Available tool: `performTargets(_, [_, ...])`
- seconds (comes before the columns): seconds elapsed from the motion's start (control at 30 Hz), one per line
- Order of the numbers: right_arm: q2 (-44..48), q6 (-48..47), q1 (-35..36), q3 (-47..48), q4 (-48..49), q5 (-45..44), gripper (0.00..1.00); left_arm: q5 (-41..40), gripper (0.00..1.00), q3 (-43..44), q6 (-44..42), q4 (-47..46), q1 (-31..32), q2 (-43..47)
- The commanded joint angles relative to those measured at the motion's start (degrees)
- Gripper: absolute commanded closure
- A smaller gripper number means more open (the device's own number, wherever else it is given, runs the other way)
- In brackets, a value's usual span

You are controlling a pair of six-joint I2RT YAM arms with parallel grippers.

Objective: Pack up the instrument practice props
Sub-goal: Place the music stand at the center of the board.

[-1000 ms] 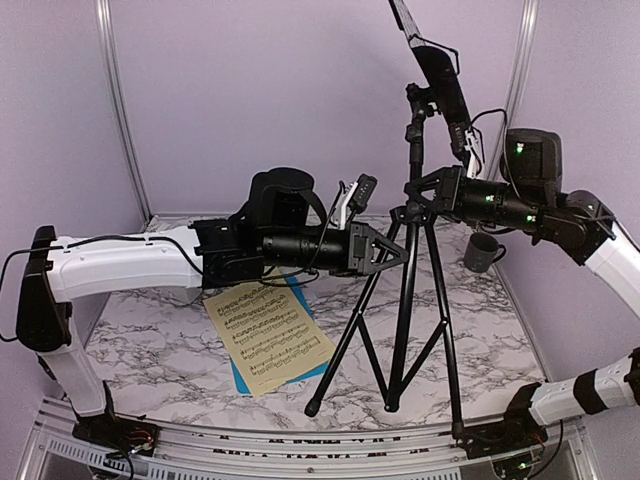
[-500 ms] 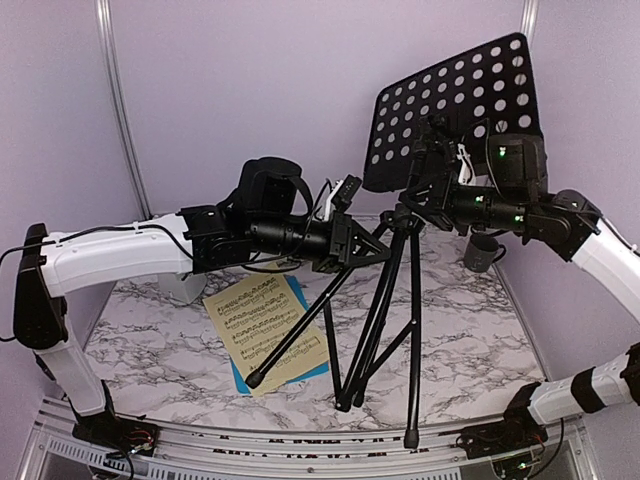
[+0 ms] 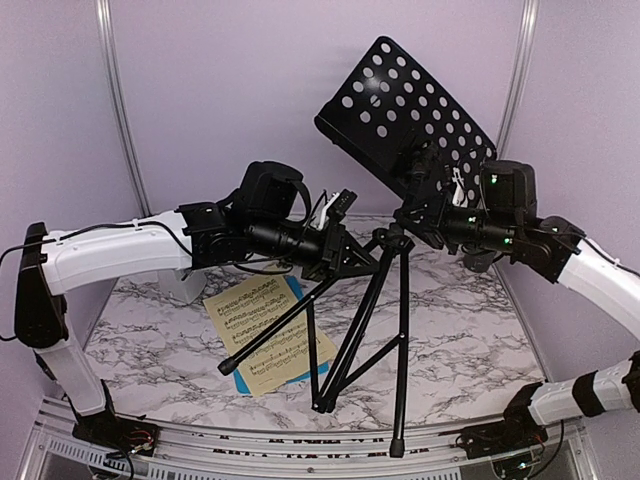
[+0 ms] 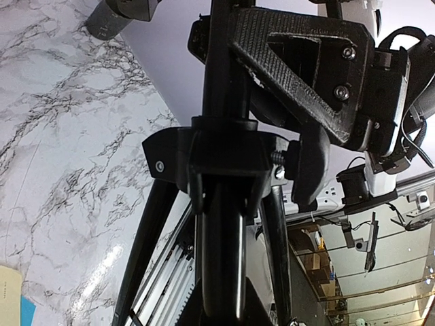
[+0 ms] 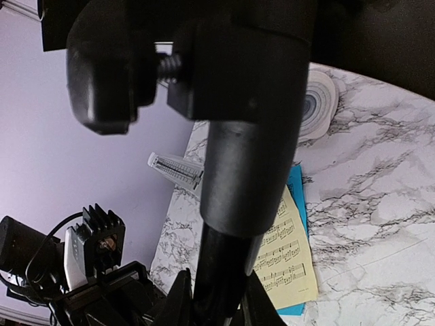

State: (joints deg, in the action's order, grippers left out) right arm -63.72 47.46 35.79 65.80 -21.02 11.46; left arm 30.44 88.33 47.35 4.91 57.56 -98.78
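Observation:
The black hole-punched music stand (image 3: pixel 405 110) is tilted, its tripod legs (image 3: pixel 400 340) spread toward the near edge. My left gripper (image 3: pixel 352 257) is shut on the stand just below the leg hub; in the left wrist view (image 4: pixel 224 299) the black tube fills its jaws. My right gripper (image 3: pixel 415 218) is shut on the pole above the hub, seen between its fingers in the right wrist view (image 5: pixel 217 302). A yellow sheet-music page (image 3: pixel 268 322) lies on a blue page (image 3: pixel 238 383) on the marble table. The white pyramid metronome (image 5: pixel 178 170) stands by the back left wall.
A dark mug (image 4: pixel 126 13) stands at the back right, mostly hidden behind my right arm in the top view. A round white ringed object (image 5: pixel 318 102) lies at the back of the table. Lilac walls close in three sides; a metal rail (image 3: pixel 300 440) runs along the near edge.
The stand has turned and tilted: its punched desk went from edge-on to facing the camera and leaning left. The legs swung left and toward the near edge. Both grippers kept their hold and shifted slightly left.

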Motion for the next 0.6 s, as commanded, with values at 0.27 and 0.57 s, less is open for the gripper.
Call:
performTargets(0.27, [5.21,-3.09,-2.74,-9.15,11.44,-5.77,1.00,3.21,1.00,11.02,-6.17,14.34,-7.60,3.56])
performTargets(0.57, [8.23,3.14,-2.73,-19.04,17.37,-7.08,1.00,8.90,1.00,30.68,-17.89,38.40,-10.80,-5.72])
